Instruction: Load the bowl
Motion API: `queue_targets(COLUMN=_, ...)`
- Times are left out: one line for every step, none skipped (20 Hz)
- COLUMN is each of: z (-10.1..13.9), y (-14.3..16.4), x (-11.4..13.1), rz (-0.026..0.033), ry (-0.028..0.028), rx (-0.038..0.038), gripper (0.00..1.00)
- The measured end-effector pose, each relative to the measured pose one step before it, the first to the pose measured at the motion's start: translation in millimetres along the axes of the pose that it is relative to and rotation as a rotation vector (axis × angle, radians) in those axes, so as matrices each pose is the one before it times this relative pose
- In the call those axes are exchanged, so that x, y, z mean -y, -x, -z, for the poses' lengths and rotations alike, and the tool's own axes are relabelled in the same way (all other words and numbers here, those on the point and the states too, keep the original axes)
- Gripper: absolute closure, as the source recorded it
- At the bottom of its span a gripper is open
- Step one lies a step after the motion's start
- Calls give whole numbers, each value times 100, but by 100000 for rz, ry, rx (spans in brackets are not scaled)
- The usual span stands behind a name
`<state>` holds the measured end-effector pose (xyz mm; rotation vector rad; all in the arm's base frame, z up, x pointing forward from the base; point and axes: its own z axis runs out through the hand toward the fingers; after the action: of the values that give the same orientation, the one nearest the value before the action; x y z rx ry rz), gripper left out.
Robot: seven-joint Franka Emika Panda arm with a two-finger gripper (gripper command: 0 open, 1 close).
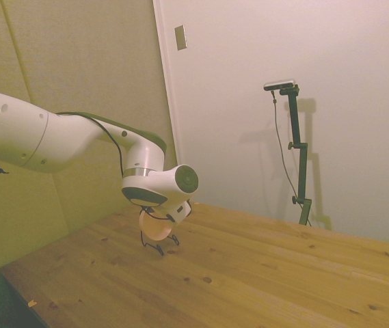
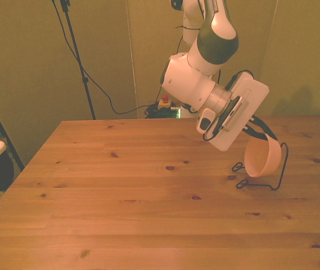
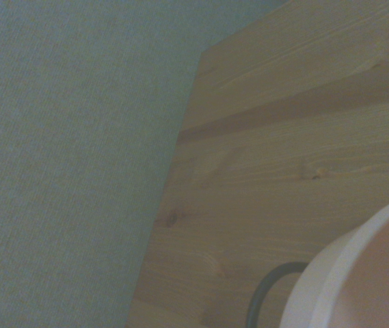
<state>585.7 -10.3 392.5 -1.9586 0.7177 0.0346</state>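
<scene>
I see gripper [image 2: 261, 135] grasping salmon-pink bowl [image 2: 261, 159] tilted on edge, inside black wire rack [image 2: 264, 174], table's [image 2: 120, 214] three o'clock, front view.

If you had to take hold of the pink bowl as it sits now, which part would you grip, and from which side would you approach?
Probably the rim. The claw holds the bowl on edge just above the thin wire rack's base, tilted, by its upper rim. The rack's loop stands on the front view's right of the bowl and its feet lie below, so I would come from above and the front view's left, pinching the thin wall at the top edge. The claw is already there.
</scene>
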Motion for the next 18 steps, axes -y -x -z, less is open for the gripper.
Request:
queue_targets(z=-173, y=-131, x=-150, rz=-307, ry=-277, rx=140, gripper=100)
queue_targets(z=-174, y=-131, x=-134, rz=-155, ry=-58, rx=162, gripper=100)
queue_targets(z=-143, y=-107, x=-88, rz=-88, ry=72, rx=132, gripper=100)
queue_targets(z=-118, y=-109, x=-64, rz=-88, ry=100, rx=98, gripper=100)
queue_targets(z=-109, y=-92, x=-32, rz=-41, ry=71, rx=92, gripper=100)
queue_targets(z=-120, y=-71, x=1, rz=8, ry=69, rx=114, gripper=100)
queue_targets(z=-140, y=-43, x=-47, rz=-76, ry=119, rx=133, gripper=100)
queue_targets(z=-164, y=-40, x=-93, rz=-156, ry=158, rx=185, gripper=100)
queue_targets(z=-167, y=-60, x=-104, rz=-184, ry=157, rx=210, gripper=100)
queue_targets(z=-154, y=-84, x=-114, rz=-210, ry=150, rx=185, gripper=100)
queue_targets(z=-139, y=-76, x=-114, rz=-206, ry=138, rx=169, gripper=0)
queue_targets(z=-113, y=-65, x=-88, rz=-159, ry=109, rx=136, gripper=0)
queue_targets(z=-95, y=-35, x=-58, rz=-102, ry=83, rx=125, gripper=0)
queue_targets(z=-63, y=-16, x=-39, rz=-70, ry=52, rx=90, gripper=0)
queue_targets(z=-14, y=2, x=0, rz=-8, ry=-11, rx=18, gripper=0)
queue_targets(z=1, y=0, x=5, rz=-16, ry=-42, rx=-3, gripper=0)
queue_targets(z=1, y=0, x=5, rz=-23, ry=-57, rx=-8, gripper=0)
queue_targets(z=-1, y=0, x=2, rz=-21, ry=-42, rx=-1, gripper=0)
